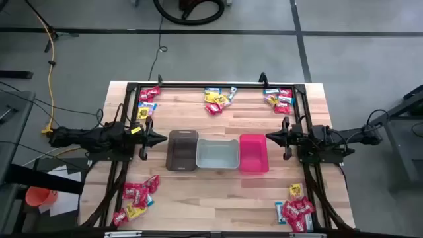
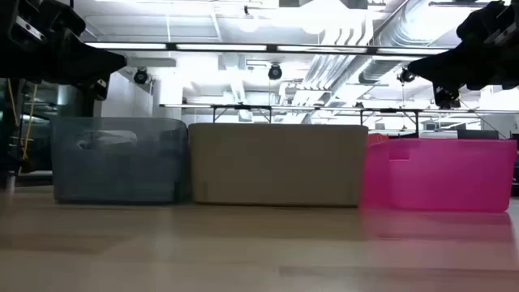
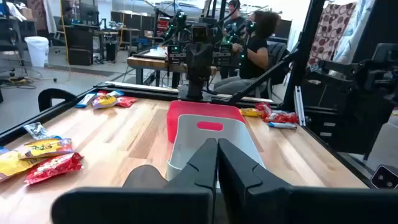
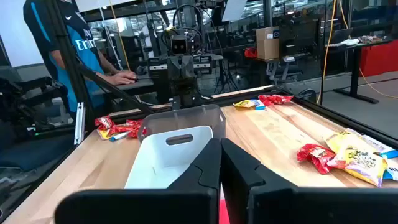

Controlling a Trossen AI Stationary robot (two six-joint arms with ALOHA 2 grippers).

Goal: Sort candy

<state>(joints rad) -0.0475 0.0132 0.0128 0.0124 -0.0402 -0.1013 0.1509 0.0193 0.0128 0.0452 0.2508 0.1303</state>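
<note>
Candy in red, yellow and blue-and-white wrappers lies in piles on the wooden table: far left, far middle, far right, near left and near right. My left gripper is shut and hovers just left of the brown bin, pointing toward the table's right. My right gripper is shut and hovers just right of the pink bin, pointing left. Each wrist view shows its own fingers closed together with nothing between them: left, right.
Three bins stand in a row at the table's middle: brown, grey and pink. A black frame runs along the table's far edge and sides. People show beyond the table in the wrist views.
</note>
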